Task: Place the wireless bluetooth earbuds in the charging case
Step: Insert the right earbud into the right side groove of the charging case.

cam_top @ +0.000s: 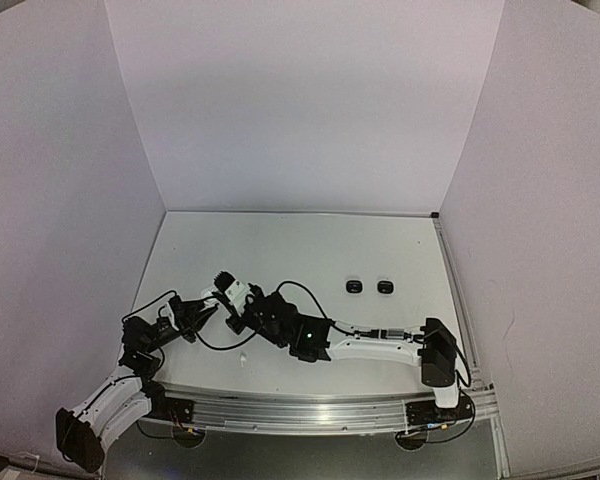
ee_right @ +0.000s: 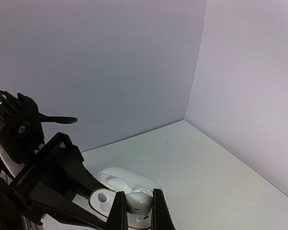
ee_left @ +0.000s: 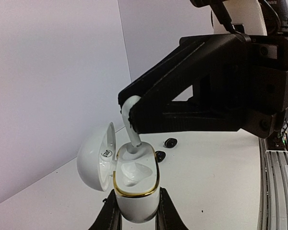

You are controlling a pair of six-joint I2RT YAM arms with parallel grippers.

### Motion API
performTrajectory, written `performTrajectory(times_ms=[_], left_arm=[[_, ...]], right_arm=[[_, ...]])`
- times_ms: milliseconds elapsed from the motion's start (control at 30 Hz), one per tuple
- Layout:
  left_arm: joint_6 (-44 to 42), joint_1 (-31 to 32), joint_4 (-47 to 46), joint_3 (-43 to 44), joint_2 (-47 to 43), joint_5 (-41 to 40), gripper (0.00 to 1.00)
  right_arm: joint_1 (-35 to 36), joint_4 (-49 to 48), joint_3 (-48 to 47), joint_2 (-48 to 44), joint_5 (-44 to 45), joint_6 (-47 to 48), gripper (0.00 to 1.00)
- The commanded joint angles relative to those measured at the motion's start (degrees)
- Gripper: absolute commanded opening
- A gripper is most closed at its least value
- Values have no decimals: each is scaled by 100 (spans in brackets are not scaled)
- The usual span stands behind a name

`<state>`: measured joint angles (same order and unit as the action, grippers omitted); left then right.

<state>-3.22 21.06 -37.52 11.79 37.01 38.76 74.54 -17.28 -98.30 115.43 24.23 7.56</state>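
Left claw: clenched on the open charging case, holding it upright and steady to receive.
Right claw: clenched on a white earbud, stem pointing down into the case.

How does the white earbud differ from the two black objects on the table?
The white earbud is pinched in the right gripper; the black objects lie free on the table. The white earbud points stem-down into the open charging case; the black objects lie apart from it. The white earbud is smaller than the case.
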Motion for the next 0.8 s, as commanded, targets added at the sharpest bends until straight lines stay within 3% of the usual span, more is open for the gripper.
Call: performTrajectory(times_ms=[0,767], left_arm=[[92,24,-157,130,-46,-61,0],[164,20,-118,122,-100,-72,0]], right_arm=[[-6,-250,96,114,131,115,0],[2,131,-268,400,281,907,0]])
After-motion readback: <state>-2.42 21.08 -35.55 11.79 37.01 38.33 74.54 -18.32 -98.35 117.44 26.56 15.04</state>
